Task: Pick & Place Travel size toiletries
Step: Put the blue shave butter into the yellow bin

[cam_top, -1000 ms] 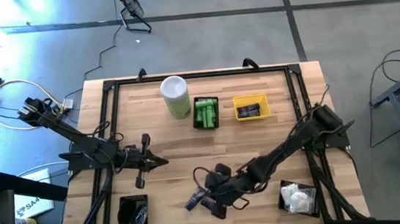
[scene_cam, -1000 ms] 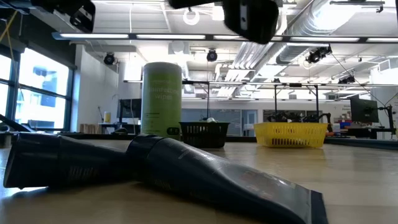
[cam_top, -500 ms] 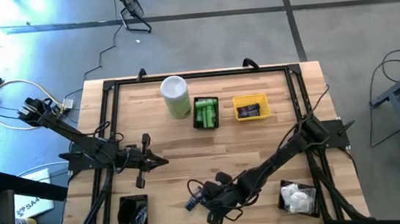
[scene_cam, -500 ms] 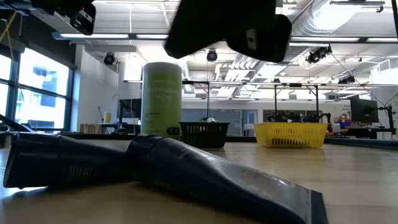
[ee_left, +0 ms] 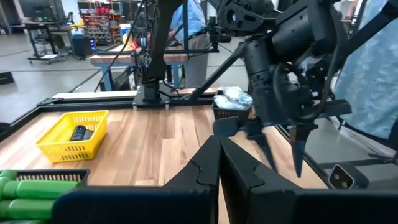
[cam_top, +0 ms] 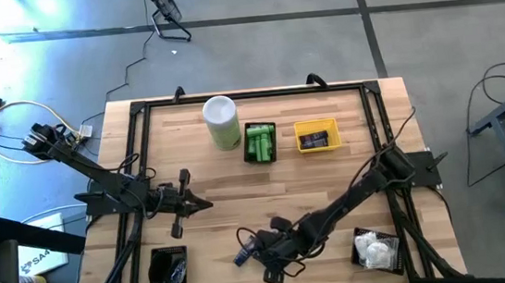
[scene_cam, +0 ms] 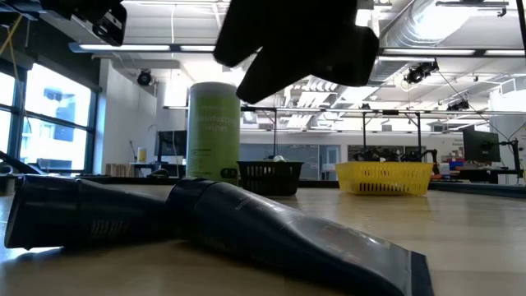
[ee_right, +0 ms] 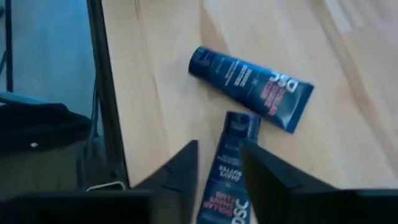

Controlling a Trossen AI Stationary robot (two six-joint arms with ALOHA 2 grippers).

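From above, the right gripper point(cam_top: 261, 250) hung over two navy tubes point(cam_top: 245, 252) near the worktop's point(cam_top: 220, 186) front edge; the left gripper point(cam_top: 205, 203) waited mid-worktop, fingers shut. Level across, a tube point(scene_cam: 288, 230) lay flat. The right wrist camera showed fingers point(ee_right: 180, 168) slightly parted, empty, straddling one tube point(ee_right: 227, 177), probably lining up a grasp.

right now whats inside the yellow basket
The yellow basket at the table's far side holds dark items; in the left wrist view one dark round piece shows. The high view shows a dark patch, too small to count. The mesh wall hides the rest.
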